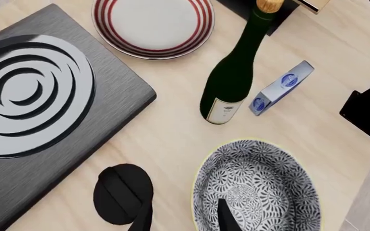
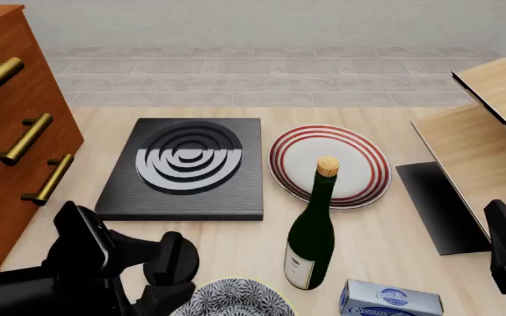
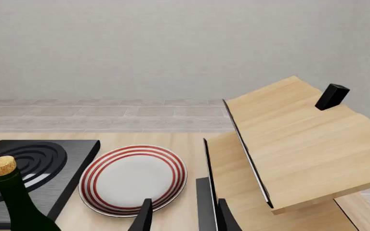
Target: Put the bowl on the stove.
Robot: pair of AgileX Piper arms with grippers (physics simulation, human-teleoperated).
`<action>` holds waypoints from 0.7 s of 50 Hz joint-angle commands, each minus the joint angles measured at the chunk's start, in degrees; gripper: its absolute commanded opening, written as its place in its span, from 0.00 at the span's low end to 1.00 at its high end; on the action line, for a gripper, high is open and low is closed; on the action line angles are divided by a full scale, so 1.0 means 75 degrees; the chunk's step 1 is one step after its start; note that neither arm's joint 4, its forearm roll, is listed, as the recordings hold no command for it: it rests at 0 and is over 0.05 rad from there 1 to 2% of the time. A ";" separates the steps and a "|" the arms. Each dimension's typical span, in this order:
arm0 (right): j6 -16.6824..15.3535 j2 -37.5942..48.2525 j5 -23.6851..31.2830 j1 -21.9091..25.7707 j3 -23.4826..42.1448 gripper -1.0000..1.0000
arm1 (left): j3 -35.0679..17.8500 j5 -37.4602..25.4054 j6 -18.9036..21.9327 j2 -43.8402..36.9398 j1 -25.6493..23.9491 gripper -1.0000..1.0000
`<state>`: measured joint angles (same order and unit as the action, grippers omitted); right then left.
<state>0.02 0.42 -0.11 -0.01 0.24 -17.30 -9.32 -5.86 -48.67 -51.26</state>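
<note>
The bowl (image 1: 262,187), with a dark-and-white floral pattern and a pale rim, sits on the table at the near edge (image 2: 232,299). My left gripper (image 1: 185,216) is open and straddles the bowl's rim, with one finger inside the bowl and one outside, toward the stove. It also shows in the front view (image 2: 192,280). The stove (image 2: 187,164) is a black slab with a ringed burner, beyond the bowl and to its left (image 1: 37,96). My right gripper (image 3: 185,219) is open and empty at the far right (image 2: 502,220).
A green wine bottle (image 2: 313,230) stands just right of the bowl. A red-ringed white plate (image 2: 328,161) lies behind it. A blue-and-white box (image 2: 389,299) lies at the near right. A wooden drawer cabinet (image 2: 7,131) stands on the left. A dark panel (image 2: 437,204) and a wooden rack (image 2: 481,131) are on the right.
</note>
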 commanded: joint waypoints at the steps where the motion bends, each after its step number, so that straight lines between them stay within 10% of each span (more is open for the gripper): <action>1: -0.0001 -0.0001 0.0000 -0.0001 0.0000 1.00 | 0.0060 0.0348 0.0183 -0.0374 -0.0007 1.00; 35: 0.0000 -0.0001 0.0000 0.0001 0.0000 1.00 | 0.0088 0.0602 0.0159 -0.0889 -0.0609 1.00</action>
<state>0.01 0.42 -0.11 -0.01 0.24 -16.86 -6.55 -5.22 -53.62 -55.60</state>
